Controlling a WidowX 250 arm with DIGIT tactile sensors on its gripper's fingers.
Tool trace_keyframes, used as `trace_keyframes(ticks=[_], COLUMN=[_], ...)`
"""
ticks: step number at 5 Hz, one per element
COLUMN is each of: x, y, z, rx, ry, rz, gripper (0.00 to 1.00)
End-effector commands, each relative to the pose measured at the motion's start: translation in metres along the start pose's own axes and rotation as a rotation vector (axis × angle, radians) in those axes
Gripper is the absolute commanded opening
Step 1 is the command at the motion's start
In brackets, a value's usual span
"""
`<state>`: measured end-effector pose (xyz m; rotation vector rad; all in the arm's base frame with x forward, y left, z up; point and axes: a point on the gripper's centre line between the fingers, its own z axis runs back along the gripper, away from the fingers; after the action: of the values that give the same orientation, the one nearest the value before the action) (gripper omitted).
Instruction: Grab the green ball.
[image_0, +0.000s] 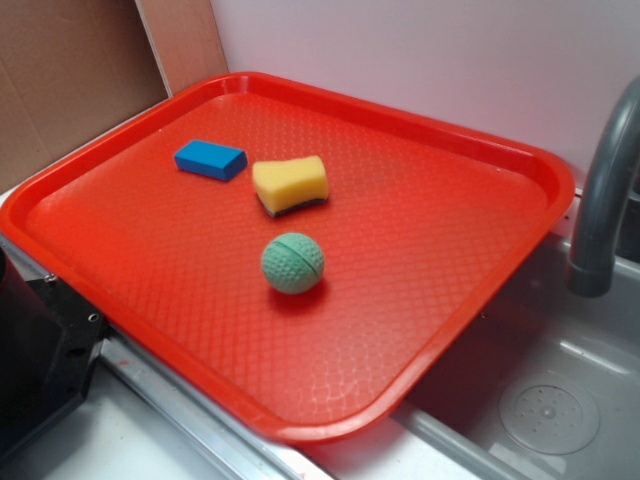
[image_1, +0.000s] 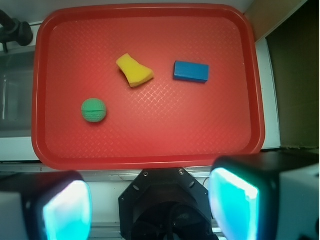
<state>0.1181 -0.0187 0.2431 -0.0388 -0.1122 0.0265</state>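
While the green ball (image_0: 293, 263) sits alone on the red tray (image_0: 480, 150), nothing touches it, so this is the very start: the approach has yet to begin. From the wrist view the ball (image_1: 94, 110) lies well ahead of the claw (image_1: 150, 205) and off to its left, clear of everything. The claw hangs high, back beyond the tray's near edge, its two lit pads (image_1: 67, 210) spread wide apart with nothing between them. By my reckoning the next move calls for a reach forward and leftward, then a drop straight over the ball, pads straddling it; being round, it may roll if nudged off-centre. Further ahead and nearer the claw's centre line lies the yellow sponge (image_1: 134, 70), and just right of that the blue block (image_1: 191, 71), both well apart from the ball. Textured red tray beneath, a grey sink basin (image_0: 560, 400) and faucet (image_0: 605, 190) alongside, cardboard (image_0: 70, 70) and pale wall behind.
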Motion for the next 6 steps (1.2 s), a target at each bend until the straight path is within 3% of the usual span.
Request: trace_keyframes(ticks=[1,3,4,5,6], x=[0.000,0.012,0.023,0.039,0.050], y=[0.000,0.000,-0.010,-0.031,-0.053], z=[0.000,-0.013,-0.029,-0.054,-0.079], rx=[0.000,0.004,0.011,0.027,0.032], ry=[0.000,-0.039,-0.025,0.029,0.014], rz=[0.000,0.052,0.129,0.176,0.221], gripper=[1.00,1.00,1.00,1.00,1.00])
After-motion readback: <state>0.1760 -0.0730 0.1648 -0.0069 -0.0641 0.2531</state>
